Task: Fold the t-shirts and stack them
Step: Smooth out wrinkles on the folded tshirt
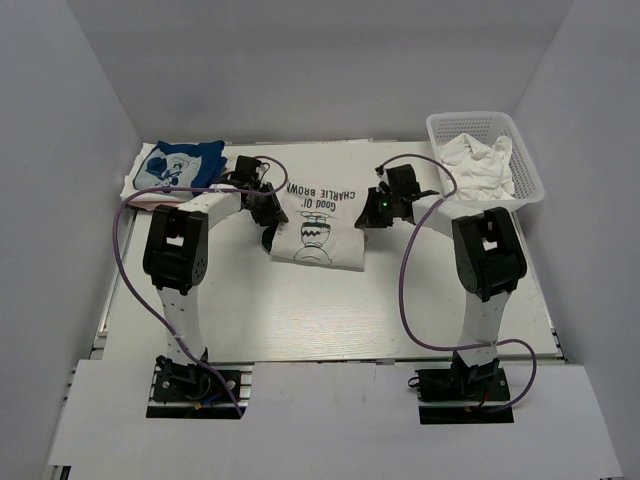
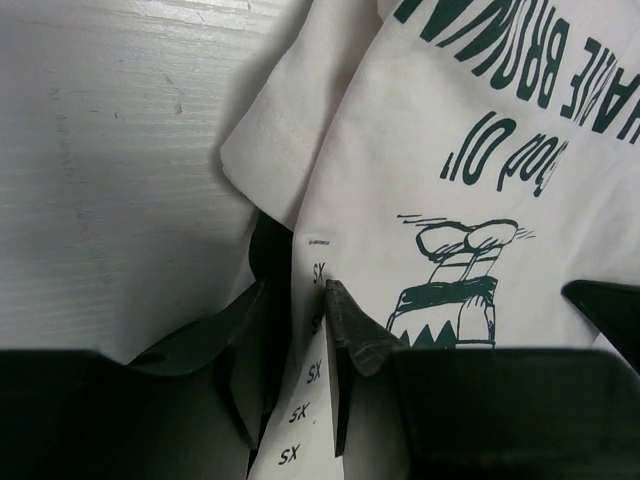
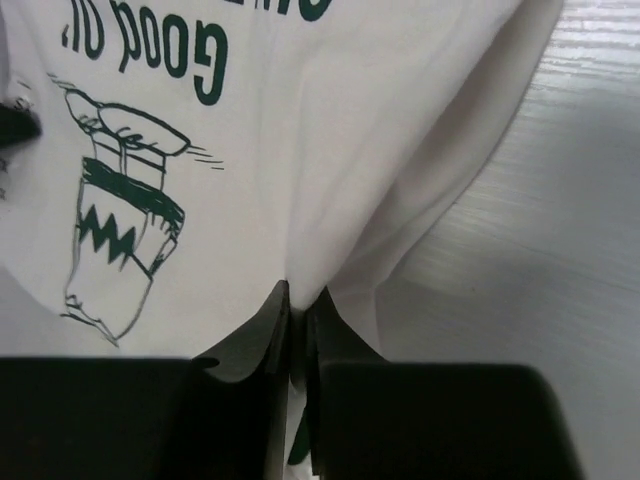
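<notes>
- found left gripper open astride stickered edge of charlie brown shirt.
- found right gripper pinched narrow on its other fold.
- saw lettering cropped in wrist views.

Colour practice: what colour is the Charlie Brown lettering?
Dark green lettering on white shirt; right wrist view.

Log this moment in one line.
left gripper: astride edge of white Charlie Brown print cloth t-shirt | right gripper: shut on it | blue cartoon-print shirt: folded
</notes>
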`<action>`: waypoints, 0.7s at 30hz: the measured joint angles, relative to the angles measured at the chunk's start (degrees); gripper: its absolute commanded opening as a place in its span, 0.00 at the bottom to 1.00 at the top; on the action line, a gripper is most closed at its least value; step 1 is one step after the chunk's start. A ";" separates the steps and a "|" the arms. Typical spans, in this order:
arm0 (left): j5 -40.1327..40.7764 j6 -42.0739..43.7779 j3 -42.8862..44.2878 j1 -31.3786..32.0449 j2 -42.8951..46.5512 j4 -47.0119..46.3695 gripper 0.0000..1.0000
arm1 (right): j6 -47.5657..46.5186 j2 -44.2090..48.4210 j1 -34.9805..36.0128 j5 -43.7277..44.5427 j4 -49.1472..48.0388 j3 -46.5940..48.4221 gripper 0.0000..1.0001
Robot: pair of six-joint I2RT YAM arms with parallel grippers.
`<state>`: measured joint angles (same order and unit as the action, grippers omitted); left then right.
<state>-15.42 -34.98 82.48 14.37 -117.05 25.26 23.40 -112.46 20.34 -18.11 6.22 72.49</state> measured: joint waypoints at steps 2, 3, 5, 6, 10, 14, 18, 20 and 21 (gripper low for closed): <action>0.00 0.00 0.00 0.00 -0.09 0.02 0.38 | 0.28 0.00 0.15 -0.50 0.09 0.52 0.00; -0.04 0.00 0.02 0.00 -0.22 0.00 0.36 | 0.52 0.00 0.17 -0.61 0.15 0.92 0.00; -0.09 0.00 0.04 0.00 -0.55 0.00 0.36 | 0.61 0.00 0.37 -0.63 0.44 1.86 0.00; -0.09 0.00 0.04 0.00 -0.72 0.04 0.36 | 0.63 0.00 0.44 -0.46 0.94 2.51 0.00; -0.09 0.00 0.13 0.00 -0.81 0.17 0.35 | 0.61 0.17 0.85 0.35 1.46 4.42 0.00; -0.39 -0.11 0.20 0.00 -0.83 0.17 0.32 | 0.70 0.96 1.29 0.13 0.72 4.52 0.00; -0.94 -0.28 0.66 0.00 -1.44 0.31 0.31 | 1.77 1.90 1.57 -2.10 -6.97 1.73 0.00; -1.31 -0.42 1.07 0.00 -2.29 0.09 0.29 | 2.99 2.78 1.57 -3.32 -11.67 -1.20 0.00; -1.53 -0.42 1.11 0.00 -2.62 0.07 0.29 | 3.76 3.39 1.53 -3.85 -14.58 -3.26 0.00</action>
<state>-16.95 -35.40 83.59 14.37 -119.68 25.32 27.16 -109.08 21.87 -21.96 -8.36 69.23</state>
